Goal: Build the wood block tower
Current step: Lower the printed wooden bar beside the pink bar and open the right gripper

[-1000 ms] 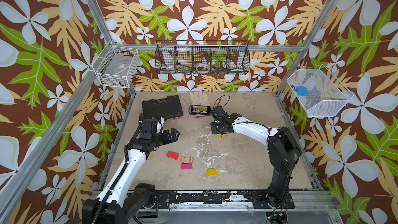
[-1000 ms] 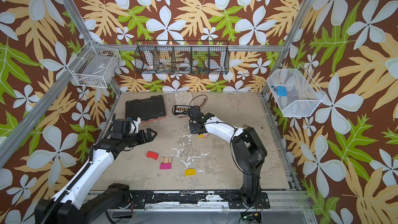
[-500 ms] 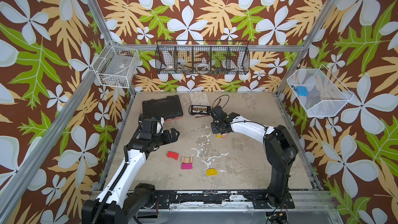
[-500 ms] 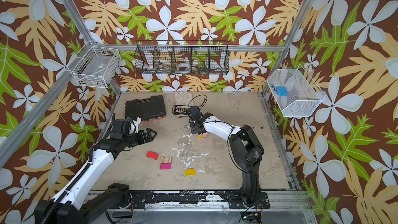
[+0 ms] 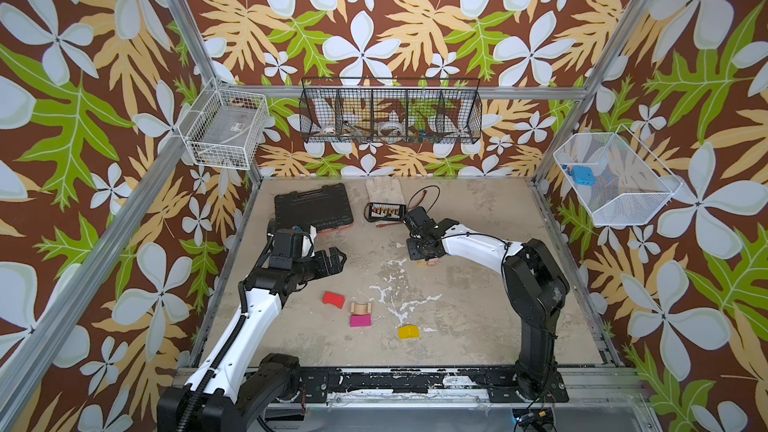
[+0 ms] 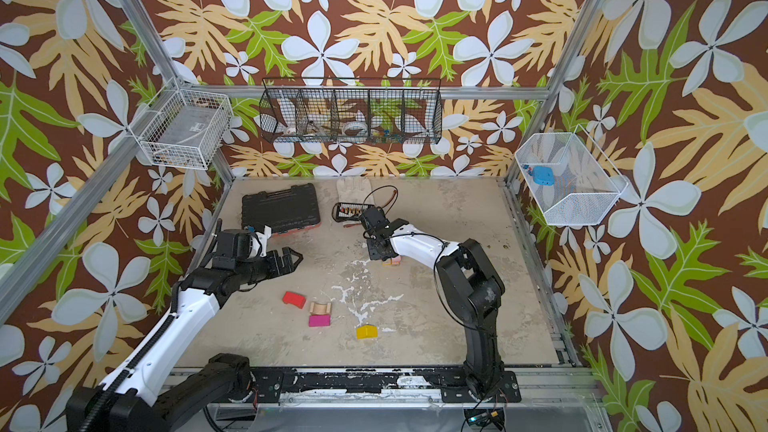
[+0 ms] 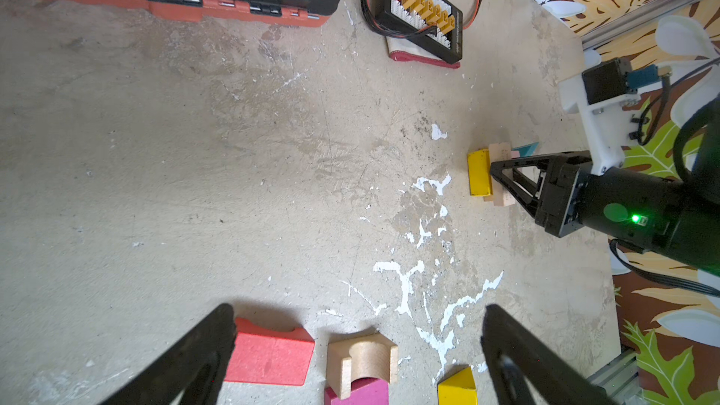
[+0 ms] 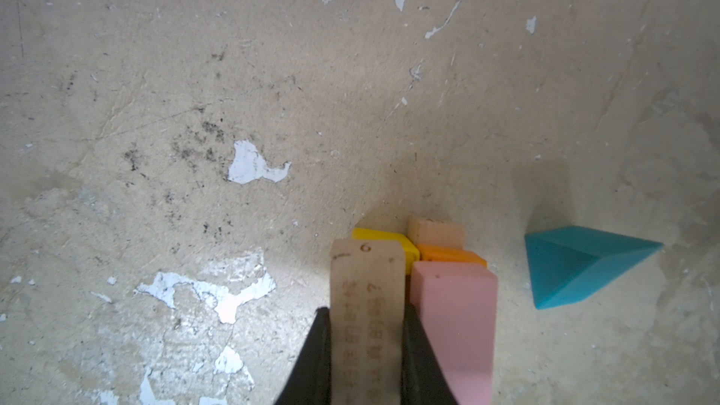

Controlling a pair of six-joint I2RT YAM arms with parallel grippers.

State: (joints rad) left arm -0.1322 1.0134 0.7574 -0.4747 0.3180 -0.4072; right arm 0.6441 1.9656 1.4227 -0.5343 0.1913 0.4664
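The scuffed beige tabletop lies under both my arms, and the large black tool case with an orange-red edge sits at its far left. My left gripper hovers just in front of that case, jaws spread wide and holding nothing. My right gripper is narrowed onto a plain wood rectangular block with engraved marks, pinched between both fingers.

That block belongs to the small tower, which stands near the table's middle, towards the far side. A pink block is just beside it, with a yellow block, an orange block and 1 more plain wood piece lower down. I cannot tell whether my block rests on them. The teal wedge lies on the table, apart from the tower.

Nearer the front lie 4 loose blocks. These are a red notched block, a plain wood arch touching a magenta rectangle, and a yellow rounded wedge set apart.
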